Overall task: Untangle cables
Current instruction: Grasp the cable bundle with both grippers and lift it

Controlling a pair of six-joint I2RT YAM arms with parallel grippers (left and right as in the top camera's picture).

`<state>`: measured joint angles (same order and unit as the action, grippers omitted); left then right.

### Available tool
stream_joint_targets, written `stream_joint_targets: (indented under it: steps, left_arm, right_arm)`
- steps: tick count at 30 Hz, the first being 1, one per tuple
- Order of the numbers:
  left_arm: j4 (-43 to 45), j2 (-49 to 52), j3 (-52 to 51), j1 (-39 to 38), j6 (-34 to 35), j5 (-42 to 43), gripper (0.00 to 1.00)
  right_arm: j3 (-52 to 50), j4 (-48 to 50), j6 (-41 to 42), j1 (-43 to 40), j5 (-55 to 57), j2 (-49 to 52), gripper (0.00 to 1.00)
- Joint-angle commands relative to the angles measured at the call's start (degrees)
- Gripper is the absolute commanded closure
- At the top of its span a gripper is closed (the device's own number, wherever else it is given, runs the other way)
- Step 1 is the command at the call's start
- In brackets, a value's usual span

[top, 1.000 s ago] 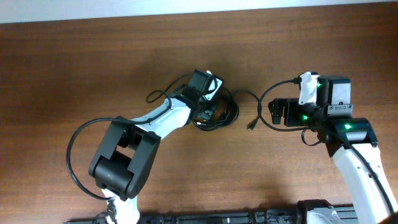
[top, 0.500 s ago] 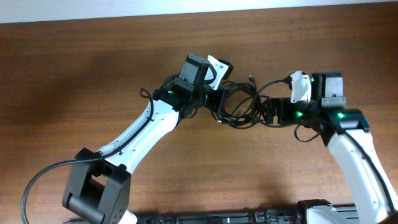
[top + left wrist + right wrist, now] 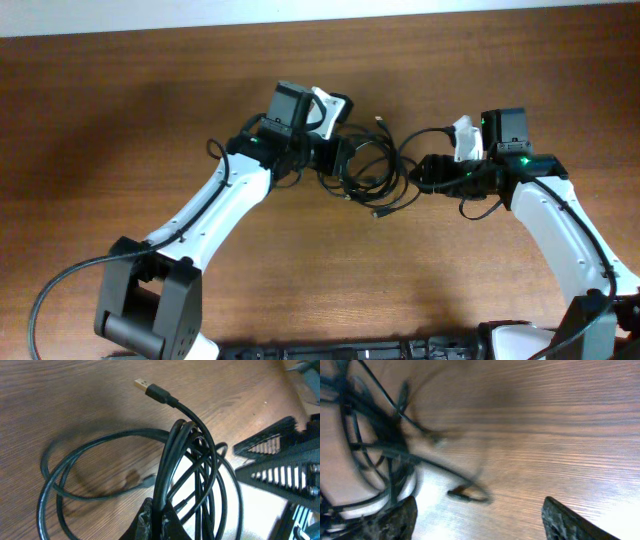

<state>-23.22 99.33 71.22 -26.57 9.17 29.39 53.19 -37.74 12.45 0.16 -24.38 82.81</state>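
Note:
A tangle of thin black cables (image 3: 368, 175) hangs in loops between my two grippers near the table's far middle. My left gripper (image 3: 335, 160) is shut on a bunch of the cables (image 3: 172, 485), pinched between its fingertips (image 3: 159, 520). A USB plug (image 3: 148, 387) sticks up from that bunch, and another plug (image 3: 379, 212) dangles low. My right gripper (image 3: 428, 172) is open, its fingers (image 3: 480, 520) spread wide, right beside the cables (image 3: 375, 445), which are blurred at the left of the right wrist view.
The brown wooden table (image 3: 120, 120) lies under both arms. A pale strip (image 3: 320, 12) runs along its far edge. Thicker black arm wires loop by the left arm's base (image 3: 60, 290).
My left gripper has lifted the cable bundle and carried it up and slightly right. My right gripper has moved left toward the bundle. The loops now stretch between the two grippers.

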Motion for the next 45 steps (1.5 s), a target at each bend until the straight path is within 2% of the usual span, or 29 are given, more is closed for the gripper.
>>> stream_joint_targets:
  steps: [1,2,5,6,7,8,10,13,15,17,18,19,21,25,26,28,29,30,31,34,35,36,37,38,39,41,42,44,45]
  left_arm:
    - [-0.31,-0.81,0.85,0.59,0.68,1.46,1.0]
    - [-0.24,-0.81,0.85,0.59,0.68,1.46,1.0]
    - [0.7,-0.81,0.85,0.61,4.39,1.44,1.0]
    - [1.77,-0.81,0.85,0.76,5.51,1.46,1.0]
    - [2.69,-0.81,0.85,0.83,6.88,1.51,1.0]
    - [3.54,-0.81,0.85,0.85,9.49,1.84,1.0]
    - [4.87,-0.81,0.85,0.85,10.16,5.18,1.0]
    - [5.38,-0.81,0.85,0.87,10.58,7.56,1.0]
    - [5.07,-0.81,0.85,0.87,10.54,8.79,1.0]
    - [2.16,-0.81,0.85,1.33,10.47,4.76,1.0]
    - [-2.78,-0.81,0.85,2.45,10.51,-5.31,1.0]
    - [-6.14,-0.81,0.85,3.43,10.54,-11.13,1.0]
    - [-8.9,-0.81,0.85,5.81,10.54,-12.48,1.0]
    - [-6.43,-1.01,0.85,8.22,10.49,1.53,1.0]
    - [-4.74,-1.01,0.85,8.26,10.38,6.71,1.0]
    - [-1.55,-1.01,0.85,8.26,5.29,17.44,1.0]
    - [-0.26,-1.01,0.85,8.26,2.67,22.51,1.0]
    - [-0.15,-1.01,0.85,8.31,1.86,23.41,1.0]
    - [-0.37,-1.01,0.85,8.41,1.16,23.06,1.0]
    - [-3.82,-1.01,0.85,9.4,2.54,3.08,1.0]
    - [-5.86,-1.01,0.85,9.38,6.49,-4.72,1.0]
    - [-7.06,-1.01,0.85,9.38,9.31,-7.08,1.0]
    - [-7.17,-1.01,0.85,9.38,9.35,-6.67,1.0]
    - [-7.15,-1.01,0.85,9.38,10.58,-6.29,1.0]
    - [-6.86,-1.01,0.85,9.4,11.69,-4.55,1.0]
    - [-1.79,-1.01,0.85,10.27,10.38,11.41,1.0]
    - [0.31,-1.01,0.85,10.84,10.25,16.06,1.0]
    - [8.74,-1.01,0.85,12.74,7.17,33.81,1.0]
    - [10.8,-1.01,0.85,13.2,7.17,37.66,1.0]
  right_arm:
    - [4.37,0.24,6.51,0.22,-0.02,-0.17,0.11]
    - [5.31,0.37,6.49,0.22,-4.81,-0.28,0.01]
    - [5.53,0.2,6.49,0.37,-16.61,-0.17,0.02]
    - [5.53,-0.85,6.45,1.01,-15.74,-0.02,0.1]
    - [5.51,-1.11,6.47,1.4,-15.43,0.07,0.26]
    - [5.35,-1.05,6.49,1.95,-15.45,0.2,0.45]
    - [5.31,-1.14,6.49,3.43,-12.55,0.24,0.63]
    - [5.27,-1.07,6.51,6.34,-5.03,1.07,0.67]
    - [5.27,-1.07,6.51,7.26,0.31,1.97,0.78]
    - [5.27,-1.79,6.51,7.43,5.49,2.78,0.95]
    - [5.27,-3.15,6.54,7.43,10.01,2.82,0.96]
    - [5.27,-4.0,6.58,7.43,12.94,2.8,0.96]
    - [5.27,-4.87,9.79,7.43,16.52,2.8,0.96]
    - [5.27,-1.14,10.75,7.43,10.16,2.8,0.96]
    - [5.27,2.16,8.72,7.43,2.73,2.8,0.96]
    - [5.27,8.31,2.03,7.43,-13.38,2.8,0.96]
    - [5.27,9.79,1.29,7.43,-15.93,2.8,0.9]
    - [5.27,9.97,1.29,7.37,-14.73,2.8,0.81]
    - [5.27,9.4,1.55,7.28,-10.84,2.8,0.81]
    - [5.27,7.3,6.62,7.28,-2.01,2.8,0.78]
    - [5.27,7.41,6.73,7.28,-1.92,2.8,0.76]
    - [5.27,7.8,6.69,7.28,-2.97,2.8,0.69]
    - [5.27,8.22,6.19,7.28,-5.99,2.8,0.62]
    - [5.27,9.11,3.3,7.28,-9.6,2.8,0.61]
    - [5.27,9.29,2.82,7.26,-9.09,2.8,0.6]
    - [5.27,8.79,3.04,7.28,-4.66,2.8,0.6]
    - [5.27,8.33,3.52,7.28,-2.89,2.8,0.6]
    - [5.27,7.65,7.43,7.26,1.16,2.8,0.6]
    - [5.27,8.52,7.56,7.28,0.57,2.8,0.6]
